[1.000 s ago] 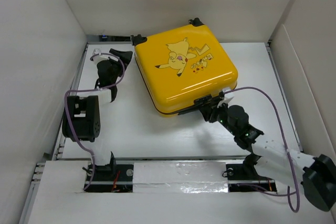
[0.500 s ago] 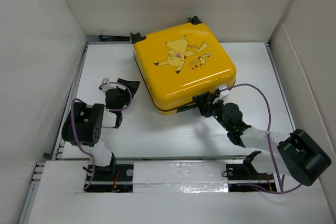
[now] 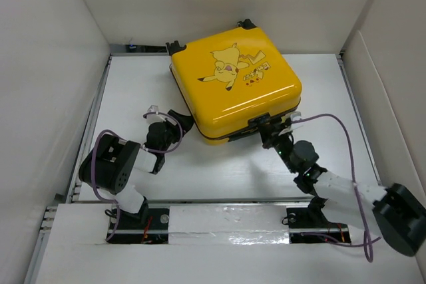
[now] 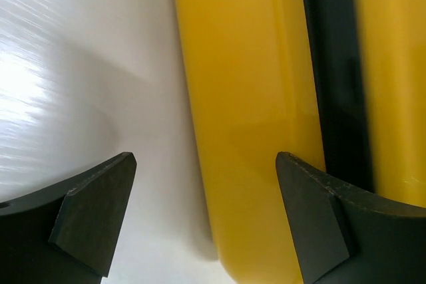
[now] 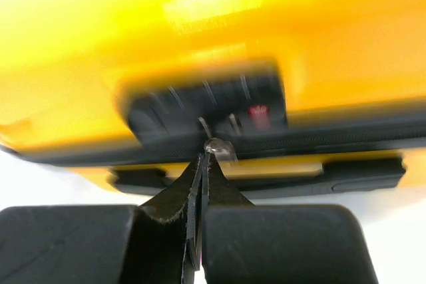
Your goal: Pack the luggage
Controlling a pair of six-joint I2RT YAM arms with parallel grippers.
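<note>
The luggage is a yellow hard-shell suitcase with a Pikachu print, lying shut and flat at the back middle of the table. My left gripper is open at its near left corner. In the left wrist view the yellow shell stands between the spread fingers, untouched. My right gripper is at the suitcase's near edge. In the right wrist view its jaws are shut, pinching a small silver zipper pull just below the black combination lock.
White walls enclose the table on the left, back and right. A purple cable loops from the right arm over the table's right side. The black carry handle runs along the suitcase's near edge.
My left arm has swung from the far left toward the suitcase's near left corner. My right arm has shifted while staying at the near edge, and the suitcase has turned slightly.
</note>
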